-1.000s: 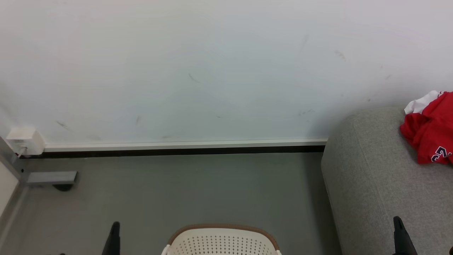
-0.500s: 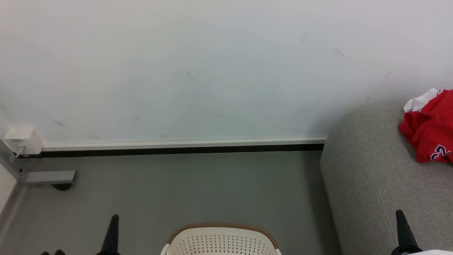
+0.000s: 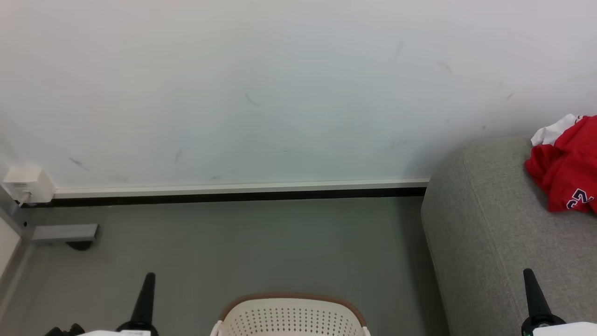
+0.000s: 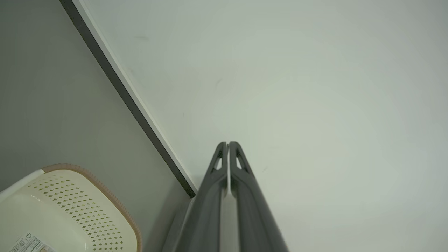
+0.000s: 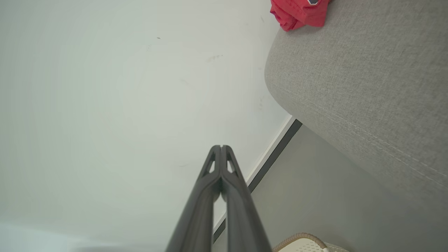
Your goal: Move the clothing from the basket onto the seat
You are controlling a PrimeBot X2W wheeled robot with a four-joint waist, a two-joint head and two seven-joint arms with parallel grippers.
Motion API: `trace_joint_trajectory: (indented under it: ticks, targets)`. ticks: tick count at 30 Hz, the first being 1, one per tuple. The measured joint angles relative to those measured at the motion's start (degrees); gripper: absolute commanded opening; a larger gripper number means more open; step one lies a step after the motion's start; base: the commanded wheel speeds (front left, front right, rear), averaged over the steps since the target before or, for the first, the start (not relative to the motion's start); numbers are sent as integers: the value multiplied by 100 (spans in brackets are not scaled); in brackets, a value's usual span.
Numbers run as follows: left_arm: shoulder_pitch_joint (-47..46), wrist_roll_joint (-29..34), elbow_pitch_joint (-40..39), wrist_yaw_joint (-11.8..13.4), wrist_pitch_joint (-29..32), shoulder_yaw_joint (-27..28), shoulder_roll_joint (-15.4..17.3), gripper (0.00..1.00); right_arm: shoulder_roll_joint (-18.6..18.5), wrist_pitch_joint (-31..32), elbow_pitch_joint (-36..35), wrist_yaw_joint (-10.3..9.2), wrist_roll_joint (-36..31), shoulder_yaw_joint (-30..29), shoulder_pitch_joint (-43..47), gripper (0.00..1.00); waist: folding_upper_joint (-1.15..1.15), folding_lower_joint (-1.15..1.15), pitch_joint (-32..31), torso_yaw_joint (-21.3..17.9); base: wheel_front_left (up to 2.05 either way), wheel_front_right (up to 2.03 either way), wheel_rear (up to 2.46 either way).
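Both upright, the basket (image 3: 291, 319) between: left claw (image 3: 149, 278) and right claw (image 3: 528, 273), jaws together, empty.

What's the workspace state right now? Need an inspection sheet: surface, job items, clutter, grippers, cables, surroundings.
Surface: grey floor, bare where seen; grey seat at the right.
Job's things: red clothing lies bunched on the seat near the wall. The basket stands on the floor, bottom centre; its contents cannot be told.
Clutter: nothing seen.
Grippers: left gripper shut and empty, left of the basket; right gripper shut and empty, seen against the seat.
Cables: a short lead hangs from a white wall box, far left.
Surroundings: scuffed white wall, dark skirting, grey metal foot at the left.
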Motion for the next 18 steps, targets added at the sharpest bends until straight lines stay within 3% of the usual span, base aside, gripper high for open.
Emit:
trace_joint_trajectory:
  ticks: [18]
  targets:
    - [-153, -936, -44, -26, 238, 52, 5, 0, -3, 244, -112, 0, 909, -85, -114, 0, 0, 0, 44, -30, 0, 0, 0]
